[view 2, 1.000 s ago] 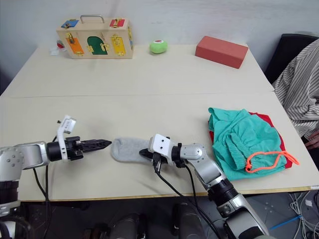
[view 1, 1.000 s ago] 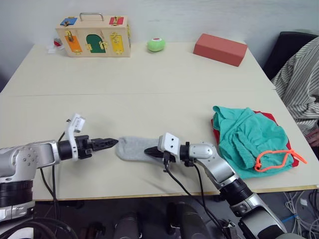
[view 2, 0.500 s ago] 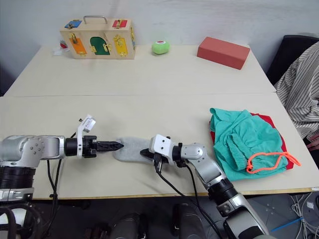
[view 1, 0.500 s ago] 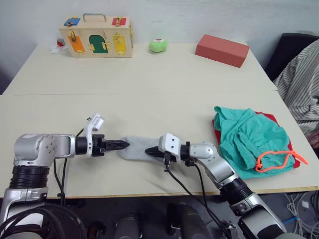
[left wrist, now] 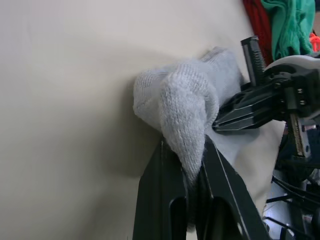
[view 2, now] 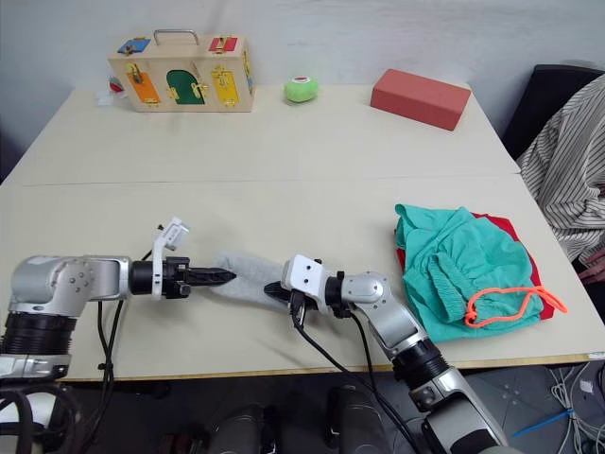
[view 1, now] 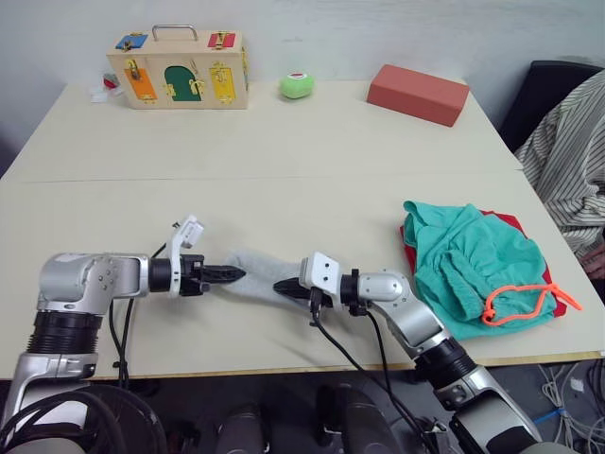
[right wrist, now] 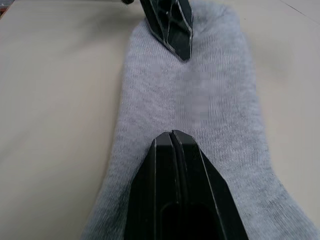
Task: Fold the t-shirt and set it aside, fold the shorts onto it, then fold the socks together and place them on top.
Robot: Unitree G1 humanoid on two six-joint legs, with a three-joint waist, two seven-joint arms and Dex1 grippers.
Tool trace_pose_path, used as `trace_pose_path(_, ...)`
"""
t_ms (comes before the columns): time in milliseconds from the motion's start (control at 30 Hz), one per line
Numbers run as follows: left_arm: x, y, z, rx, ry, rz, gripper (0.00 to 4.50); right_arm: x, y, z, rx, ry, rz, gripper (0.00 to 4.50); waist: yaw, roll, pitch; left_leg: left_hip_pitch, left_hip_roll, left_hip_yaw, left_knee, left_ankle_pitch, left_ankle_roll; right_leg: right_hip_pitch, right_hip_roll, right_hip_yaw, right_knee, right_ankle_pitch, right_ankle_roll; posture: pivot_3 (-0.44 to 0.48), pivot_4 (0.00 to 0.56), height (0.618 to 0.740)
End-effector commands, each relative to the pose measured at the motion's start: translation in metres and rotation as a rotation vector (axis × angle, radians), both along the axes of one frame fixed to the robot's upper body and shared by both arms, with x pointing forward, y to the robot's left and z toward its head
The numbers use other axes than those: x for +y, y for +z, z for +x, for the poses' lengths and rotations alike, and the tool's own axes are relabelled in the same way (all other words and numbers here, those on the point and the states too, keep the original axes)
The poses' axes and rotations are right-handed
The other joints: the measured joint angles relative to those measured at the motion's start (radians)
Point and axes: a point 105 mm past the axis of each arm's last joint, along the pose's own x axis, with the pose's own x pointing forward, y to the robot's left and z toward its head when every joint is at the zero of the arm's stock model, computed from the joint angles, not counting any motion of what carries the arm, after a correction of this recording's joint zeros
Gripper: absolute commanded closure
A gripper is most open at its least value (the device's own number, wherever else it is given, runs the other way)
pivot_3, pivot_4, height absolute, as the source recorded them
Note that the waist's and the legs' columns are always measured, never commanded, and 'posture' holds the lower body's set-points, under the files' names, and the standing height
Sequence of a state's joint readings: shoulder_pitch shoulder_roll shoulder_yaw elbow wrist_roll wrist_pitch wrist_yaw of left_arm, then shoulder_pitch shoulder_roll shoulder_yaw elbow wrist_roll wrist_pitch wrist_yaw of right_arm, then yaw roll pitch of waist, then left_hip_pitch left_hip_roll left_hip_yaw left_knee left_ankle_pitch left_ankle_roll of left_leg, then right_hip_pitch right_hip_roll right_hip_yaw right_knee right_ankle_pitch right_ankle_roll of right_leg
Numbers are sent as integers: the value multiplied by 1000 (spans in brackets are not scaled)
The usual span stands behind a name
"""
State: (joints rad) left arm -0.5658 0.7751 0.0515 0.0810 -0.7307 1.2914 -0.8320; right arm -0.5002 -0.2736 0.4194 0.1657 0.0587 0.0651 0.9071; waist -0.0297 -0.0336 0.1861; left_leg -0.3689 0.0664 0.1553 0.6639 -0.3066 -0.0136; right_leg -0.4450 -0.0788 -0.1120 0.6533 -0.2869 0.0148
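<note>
Here the socks [view 1: 255, 274] lie between both pincers: left pincer [left wrist: 192, 172] pinching them, right pincer [right wrist: 172, 137] pressed together.

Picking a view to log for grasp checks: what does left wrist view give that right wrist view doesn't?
Left wrist view: the left gripper pinching up a fold of the socks, plus the t-shirt and shorts behind. Right wrist view: the right gripper shut, pressing flat on the socks. Both: the grey socks on the table, and the opposite gripper.
</note>
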Motion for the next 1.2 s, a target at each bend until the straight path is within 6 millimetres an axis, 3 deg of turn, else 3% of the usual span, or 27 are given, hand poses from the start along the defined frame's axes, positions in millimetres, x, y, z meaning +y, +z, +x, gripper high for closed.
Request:
trace_pose_path(33, -20, 27, -5, -99, -119, 4, 4480, -6, -5, 5, 16, -34, -18, 4500, 0, 0, 0, 0, 0, 0, 0, 0, 0, 0, 0, 0, 0, 0, 0, 0, 150, 740)
trace_pose_path(267, -65, 26, -15, -130, -298, 31, 4480, -9, -6, 7, 14, -51, -20, 4500, 1, 0, 0, 0, 0, 0, 0, 0, 0, 0, 0, 0, 0, 0, 0, 0, 150, 740)
trace_pose_path(433, -78, 14, -8, -165, -303, 46, 4480, -13, -4, 7, 13, -78, -11, 4500, 1, 0, 0, 0, 0, 0, 0, 0, 0, 0, 1, 1, 0, 0, 0, 0, 150, 740)
trace_pose_path(533, -83, 9, -14, -157, -344, 22, 4480, -19, -2, 6, 5, -95, -4, 4500, 1, 0, 0, 0, 0, 0, 0, 0, 0, 0, 1, 1, 0, 0, 0, 0, 150, 740)
trace_pose_path(833, -93, 14, -22, -184, -429, -103, 1769, -43, 28, -1, -27, -175, 109, 4500, 4, 0, 0, -1, -1, 0, 0, 0, 1, 0, 0, 0, -1, 0, 0, 0, 150, 740)
trace_pose_path(1000, -94, 13, -22, -202, -443, -117, 217, -82, 39, -21, 5, -217, 140, 4500, 4, 1, 1, -1, -1, -1, 0, 0, 1, 0, 1, 0, -1, 0, 0, 0, 150, 740)
trace_pose_path(1033, -94, 11, -22, -217, -451, -118, 26, -98, 39, -24, 23, -261, 143, 4500, 5, 1, 1, -1, -1, -1, 0, 0, 1, 0, 1, 0, -1, 0, 1, 0, 150, 740)
trace_pose_path(1133, -99, 5, -27, -195, -503, -145, 26, -143, 31, -27, 29, -427, 100, 4500, 8, 0, 1, -1, -1, -1, -1, 0, 1, 0, 1, 0, -2, 0, 1, 0, 150, 740)
trace_pose_path(1200, -106, 6, -29, -171, -531, -195, 26, -160, 26, -26, 27, -518, 96, 4500, 9, 0, 1, -1, -2, -1, 0, 0, 2, 1, 1, 0, -2, 0, 1, 0, 150, 740)
